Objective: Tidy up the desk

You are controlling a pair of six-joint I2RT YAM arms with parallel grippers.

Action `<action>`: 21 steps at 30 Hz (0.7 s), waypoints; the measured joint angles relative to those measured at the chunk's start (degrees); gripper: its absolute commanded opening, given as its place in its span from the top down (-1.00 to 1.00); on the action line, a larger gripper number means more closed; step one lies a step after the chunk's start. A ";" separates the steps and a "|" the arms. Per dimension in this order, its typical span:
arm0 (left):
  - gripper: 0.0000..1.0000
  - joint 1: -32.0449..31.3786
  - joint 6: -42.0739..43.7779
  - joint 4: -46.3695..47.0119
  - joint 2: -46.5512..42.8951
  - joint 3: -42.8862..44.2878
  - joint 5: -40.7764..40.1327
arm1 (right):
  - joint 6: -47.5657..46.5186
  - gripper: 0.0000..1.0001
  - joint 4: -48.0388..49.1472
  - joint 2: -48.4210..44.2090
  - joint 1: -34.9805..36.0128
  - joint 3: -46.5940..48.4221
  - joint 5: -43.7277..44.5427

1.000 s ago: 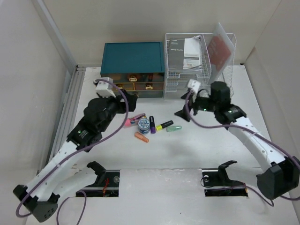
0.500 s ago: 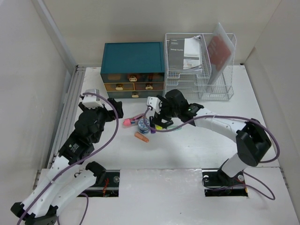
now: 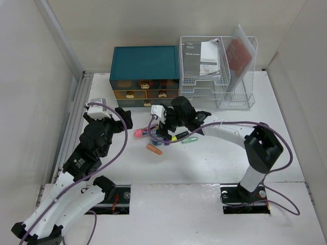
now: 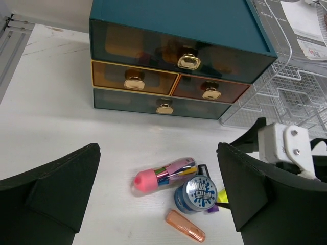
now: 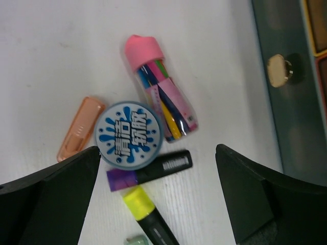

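Note:
The white desk (image 3: 204, 168) holds a small cluster of items at its middle: a clear tube with a pink cap (image 3: 143, 132) (image 4: 166, 173) (image 5: 158, 92), a round blue tin (image 3: 157, 136) (image 4: 199, 193) (image 5: 127, 134), an orange cap (image 3: 154, 149) (image 4: 185, 233) (image 5: 80, 128), a purple highlighter (image 5: 150, 171), a yellow highlighter (image 3: 179, 136) (image 5: 145, 214) and a pale green piece (image 3: 189, 139). My right gripper (image 3: 164, 131) (image 5: 156, 196) hovers open right over the highlighters. To the left of the cluster, my left gripper (image 3: 121, 118) (image 4: 158, 191) is open and holds nothing.
A teal drawer box (image 3: 144, 64) (image 4: 179, 30) with gold knobs stands at the back, all drawers shut. A white wire rack (image 3: 217, 71) (image 4: 286, 97) with papers stands to its right. Walls close in on both sides.
My right arm swung left from the wire rack to above the item cluster. My left arm drew back from the drawer box, and its gripper opened.

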 measured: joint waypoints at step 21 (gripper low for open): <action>-0.98 1.11 0.00 0.02 -1.07 -0.22 -0.44 | 18.36 -0.99 -2.25 9.29 1.51 5.84 -3.98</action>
